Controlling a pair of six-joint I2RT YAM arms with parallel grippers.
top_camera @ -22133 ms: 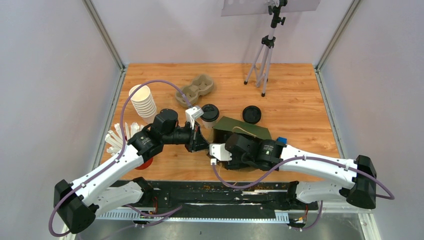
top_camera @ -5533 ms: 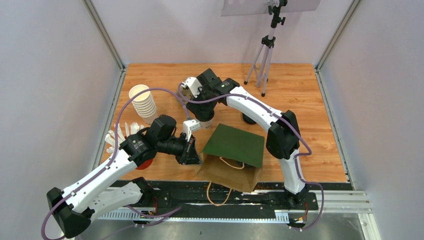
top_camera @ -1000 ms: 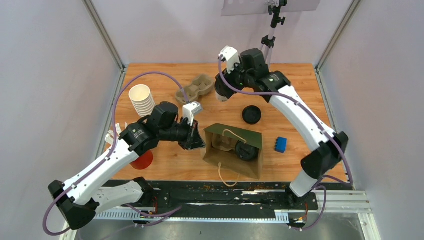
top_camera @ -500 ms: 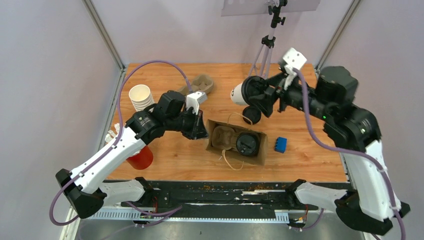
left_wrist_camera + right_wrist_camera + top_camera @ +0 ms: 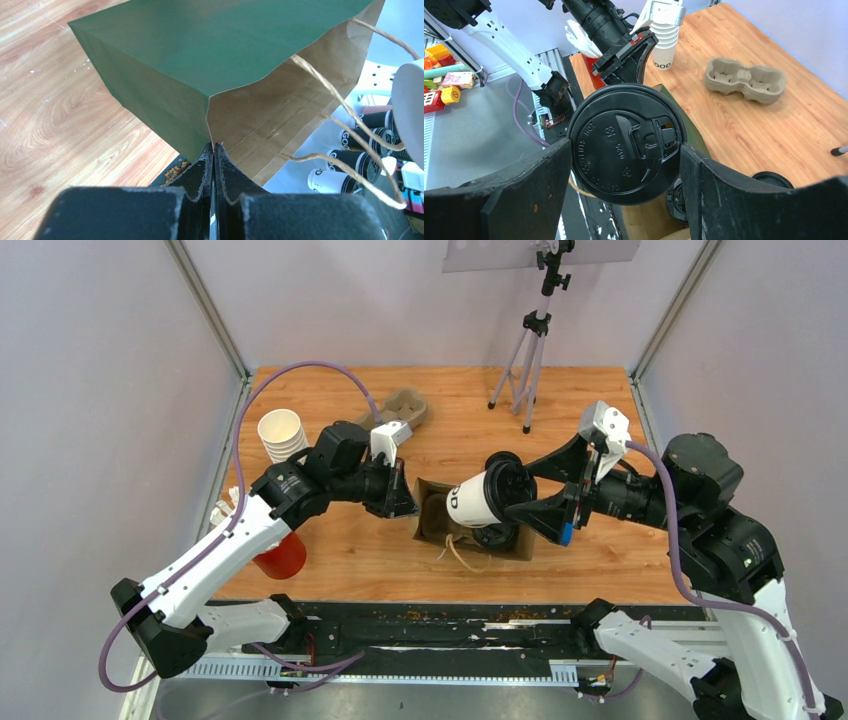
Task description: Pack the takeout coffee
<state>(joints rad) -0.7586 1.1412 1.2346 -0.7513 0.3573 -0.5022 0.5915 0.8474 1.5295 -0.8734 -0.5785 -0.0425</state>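
my right gripper (image 5: 512, 496) has its jaws spread wide around the black-lidded end of the white cup (image 5: 476, 499). the cup lies tilted on its side in mid-air, lid toward my wrist, in the centre of the top view. in the right wrist view the lid fills the gap between my two fingers (image 5: 524, 195). it hangs just over the open mouth of the paper bag (image 5: 428, 520). the second lidded cup (image 5: 494, 537) sits inside the bag, only its black lid showing.

my left gripper (image 5: 401, 502) is pinched shut on the bag's rim at its left corner.

half a second ago the white cup was up at the right near the tripod (image 5: 530, 350). now it has come down and left over the bag. the left pinch has stayed.

the cardboard carrier (image 5: 402, 408) and the stacked white cups (image 5: 283, 434) sit at upper left, well apart from the bag. bare wood lies between the carrier and the tripod.
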